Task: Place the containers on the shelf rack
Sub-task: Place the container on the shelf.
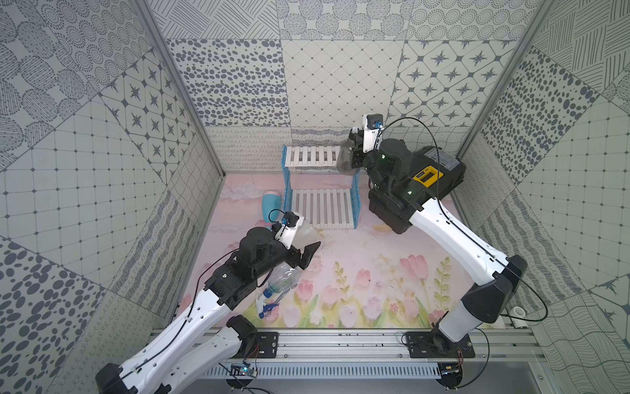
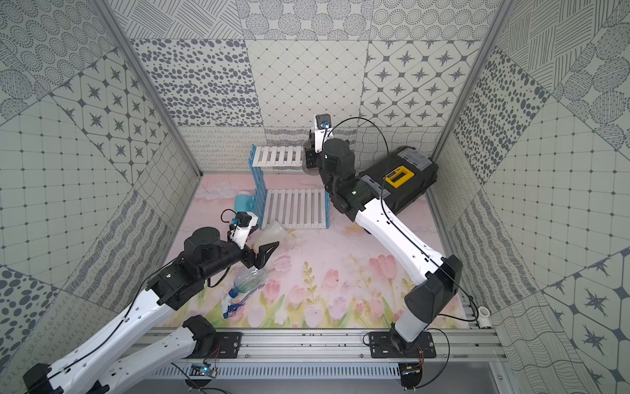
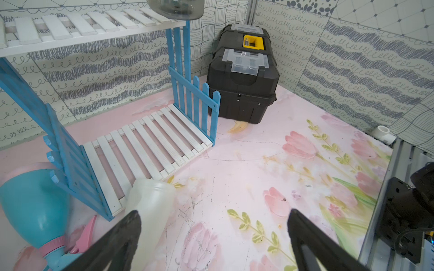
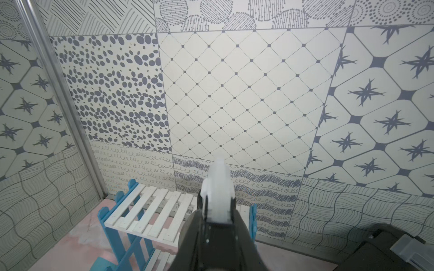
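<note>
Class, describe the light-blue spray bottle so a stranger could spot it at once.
Start at the shelf rack, white slats between blue picket sides, at the back of the flowered mat. The light-blue bottle lies on the mat outside the rack's side nearer the left arm. It alone is turquoise, with a pink collar.

Ptd wood rack (image 1: 324,208), smoky plastic btl (image 1: 345,160)

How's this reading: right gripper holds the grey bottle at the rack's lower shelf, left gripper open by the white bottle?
Wrong shelf: the right gripper holds the grey bottle at the upper shelf, as the left wrist view shows. The rest stands.
</note>
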Action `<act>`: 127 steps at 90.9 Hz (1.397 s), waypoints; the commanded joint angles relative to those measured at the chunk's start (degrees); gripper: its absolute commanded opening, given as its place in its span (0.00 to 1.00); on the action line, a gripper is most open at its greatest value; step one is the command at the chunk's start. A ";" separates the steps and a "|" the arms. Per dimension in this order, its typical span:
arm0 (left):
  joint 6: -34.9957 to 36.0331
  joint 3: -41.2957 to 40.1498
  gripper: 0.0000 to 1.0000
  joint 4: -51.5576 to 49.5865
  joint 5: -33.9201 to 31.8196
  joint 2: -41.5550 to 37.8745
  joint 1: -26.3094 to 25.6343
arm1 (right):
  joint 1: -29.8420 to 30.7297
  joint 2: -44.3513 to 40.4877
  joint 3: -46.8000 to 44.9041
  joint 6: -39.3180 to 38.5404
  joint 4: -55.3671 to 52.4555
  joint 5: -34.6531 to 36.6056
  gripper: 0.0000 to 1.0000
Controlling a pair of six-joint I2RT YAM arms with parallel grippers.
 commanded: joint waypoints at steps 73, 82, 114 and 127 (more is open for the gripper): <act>2.89 1.82 0.99 -1.57 1.22 4.21 0.65 | -3.81 22.21 34.25 0.78 -15.41 -2.30 0.00; 2.78 1.78 0.99 -1.76 1.51 4.23 0.65 | -3.88 23.14 34.95 0.40 -15.89 -1.22 0.00; 2.70 2.00 0.99 -2.01 1.96 4.15 0.65 | -4.38 25.48 37.76 0.76 -18.78 1.72 0.00; 2.63 2.07 0.99 -2.04 2.13 4.21 0.65 | -4.44 25.76 38.28 0.88 -19.34 2.00 0.00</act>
